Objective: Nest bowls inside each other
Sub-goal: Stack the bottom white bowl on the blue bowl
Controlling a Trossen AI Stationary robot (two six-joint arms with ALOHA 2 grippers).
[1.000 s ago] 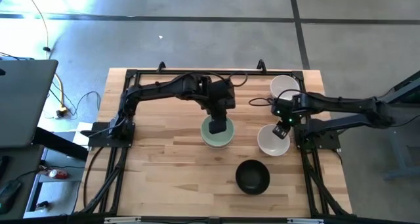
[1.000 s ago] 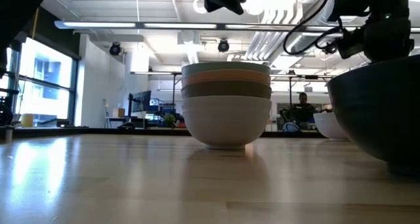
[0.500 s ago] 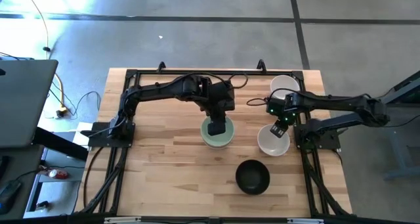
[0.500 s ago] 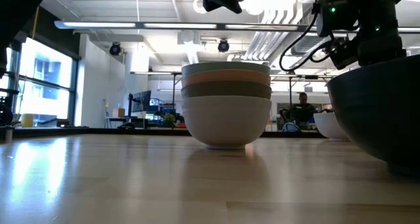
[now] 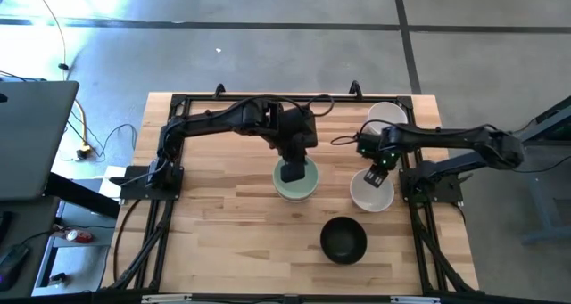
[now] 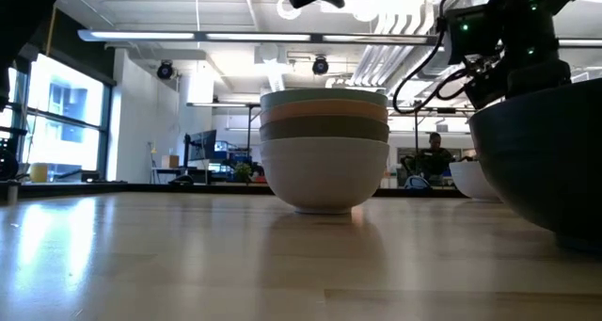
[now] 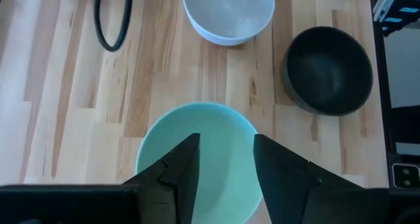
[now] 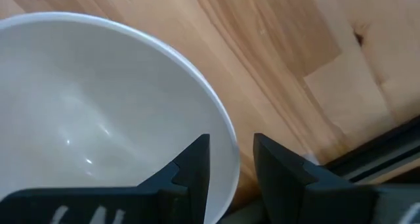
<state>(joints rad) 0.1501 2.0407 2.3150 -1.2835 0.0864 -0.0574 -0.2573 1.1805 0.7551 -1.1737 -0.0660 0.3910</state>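
Observation:
A stack of nested bowls (image 5: 295, 181) stands mid-table: white at the bottom, then olive and peach, with a mint bowl (image 7: 200, 159) on top. My left gripper (image 7: 226, 165) hangs open above the mint bowl, touching nothing. A single white bowl (image 5: 369, 193) sits on the table to the stack's right. My right gripper (image 8: 231, 161) points down, open, with one finger inside and one outside the bowl's far rim (image 8: 223, 129). I see no touch. A black bowl (image 5: 343, 239) rests near the front edge, and another white bowl (image 5: 385, 117) sits at the far right.
A black cable loop (image 7: 111, 20) hangs in the air from each arm. The arms' black frame rails (image 5: 419, 188) run along both sides of the table. In the low view the black bowl (image 6: 550, 161) fills the right foreground and hides most of the single white bowl.
My right gripper has moved toward the table's left and sunk a little, and now stands over the single white bowl's far rim. Its fingers have stayed open. The bowls have not moved.

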